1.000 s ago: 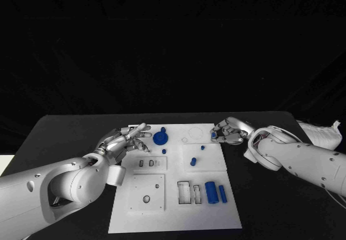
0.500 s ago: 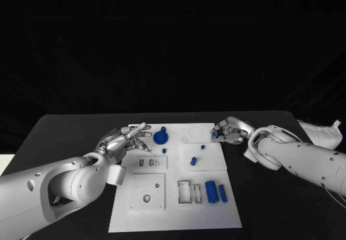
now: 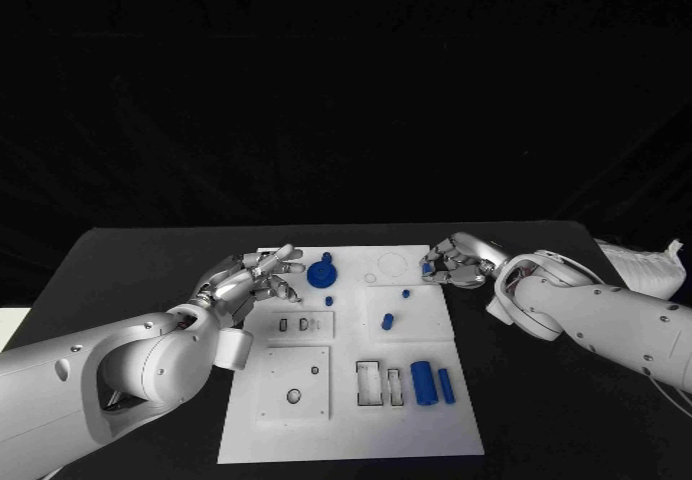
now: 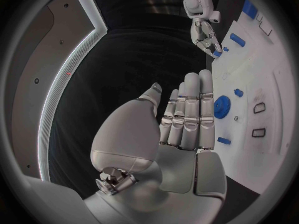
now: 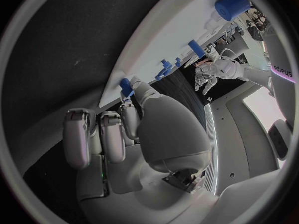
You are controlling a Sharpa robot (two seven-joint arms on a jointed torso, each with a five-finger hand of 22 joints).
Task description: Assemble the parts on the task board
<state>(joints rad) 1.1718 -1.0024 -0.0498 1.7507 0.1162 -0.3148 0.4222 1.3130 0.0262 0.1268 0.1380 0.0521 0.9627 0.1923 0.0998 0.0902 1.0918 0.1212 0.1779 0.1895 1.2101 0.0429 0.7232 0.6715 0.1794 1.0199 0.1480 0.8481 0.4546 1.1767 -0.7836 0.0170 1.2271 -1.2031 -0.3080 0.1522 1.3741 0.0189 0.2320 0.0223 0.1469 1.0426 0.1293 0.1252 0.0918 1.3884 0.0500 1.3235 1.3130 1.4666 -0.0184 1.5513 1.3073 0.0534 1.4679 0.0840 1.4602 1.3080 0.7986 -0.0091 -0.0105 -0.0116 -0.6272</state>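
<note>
The right hand (image 3: 459,262) is working at the far right edge of the task board (image 3: 346,440), its fingers curled in around a small blue part (image 3: 428,266) that is showing between the fingertips; the right wrist view is showing the same part (image 5: 126,87) pinched at the board's edge. So this hand is clamped on the piece, and the step in hand is probably carrying it to its seat.

The left hand (image 3: 257,280) is hovering over the far left of the board with its fingers straight and close together, holding nothing (the left wrist view is showing the palm (image 4: 181,134) flat and bare). Just to its right the round blue part (image 3: 322,274) is sitting on the board.

To do this well, the right hand should be keeping its pinch firm but light, since a piece this small is likely to twist or slip if squeezed unevenly. It should be lifting clear of the board's edge before travelling, so the piece is not dragging across the surface. Which recess it belongs in I cannot tell from here; the open slots (image 3: 378,385) lie nearer the robot, beside the two blue cylinders (image 3: 428,384), and a small blue peg (image 3: 388,321) is standing mid-board. Lining the part up squarely above its seat before lowering will matter most. The left hand could be steadying the board meanwhile.
</note>
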